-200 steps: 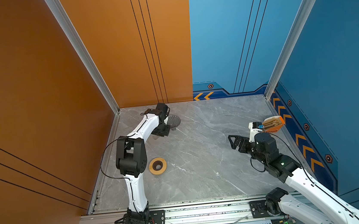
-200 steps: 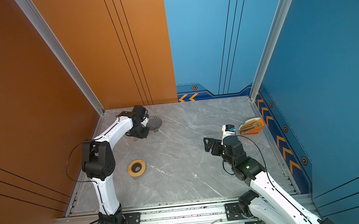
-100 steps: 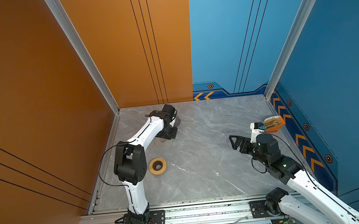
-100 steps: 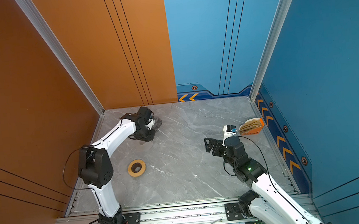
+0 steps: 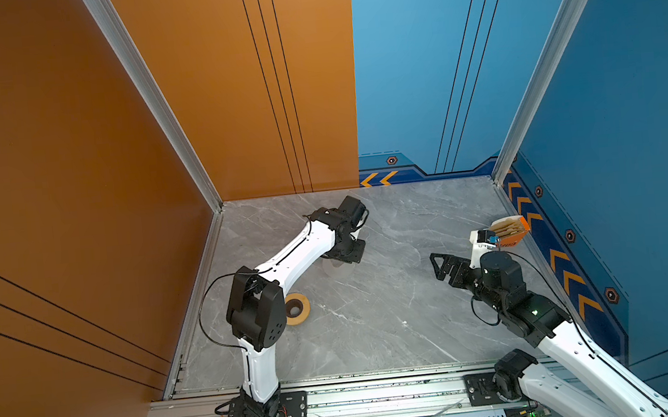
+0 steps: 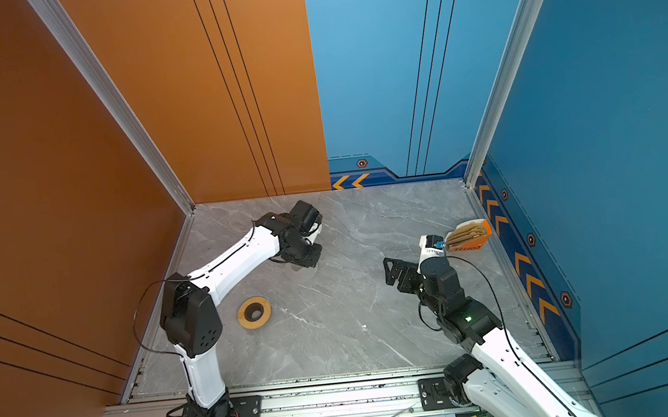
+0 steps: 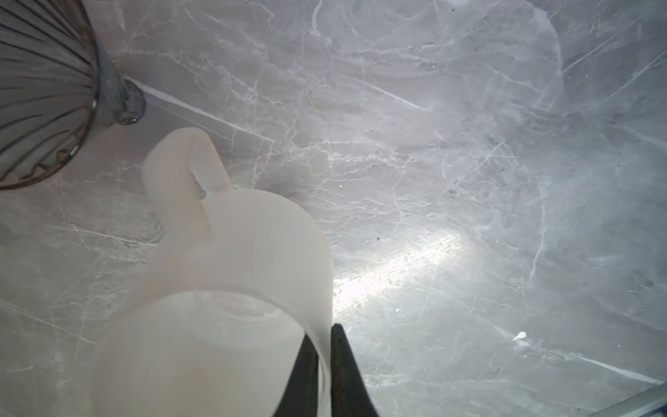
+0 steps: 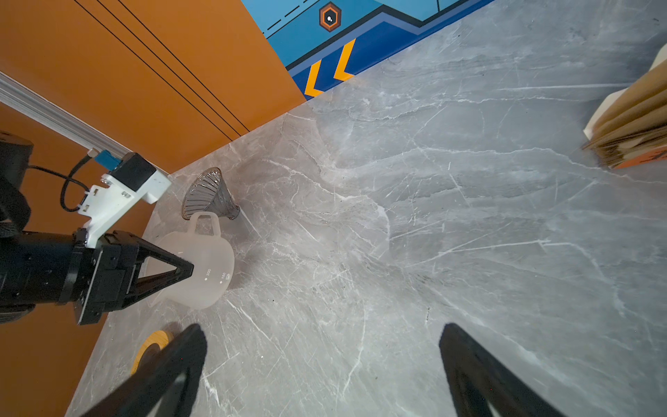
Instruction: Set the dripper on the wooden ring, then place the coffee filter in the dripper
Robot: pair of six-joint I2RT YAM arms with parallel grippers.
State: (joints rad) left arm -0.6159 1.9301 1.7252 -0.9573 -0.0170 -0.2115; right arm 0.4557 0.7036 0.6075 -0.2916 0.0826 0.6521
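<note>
The dripper (image 8: 209, 195), a dark ribbed see-through funnel, lies on its side near the back left corner; it also shows in the left wrist view (image 7: 43, 90). In both top views my left arm hides it. No single coffee filter is in view. My left gripper (image 7: 325, 361) is shut on the wall of a translucent white jug (image 7: 223, 289), one finger inside the rim and one outside. The jug (image 8: 202, 274) sits just in front of the dripper. My right gripper (image 8: 323, 326) stands open and empty over bare table, seen in both top views (image 5: 442, 266) (image 6: 394, 270).
A bundle of tan filters in an orange holder (image 5: 508, 231) (image 6: 468, 235) stands by the right wall, behind my right wrist. A flat wooden ring (image 5: 297, 308) (image 6: 254, 312) lies at the front left beside my left arm. Walls close in the left, back and right.
My left arm has swung right along the back, its gripper still shut on the jug, and now covers the dripper in the top views. The right arm has barely moved.
</note>
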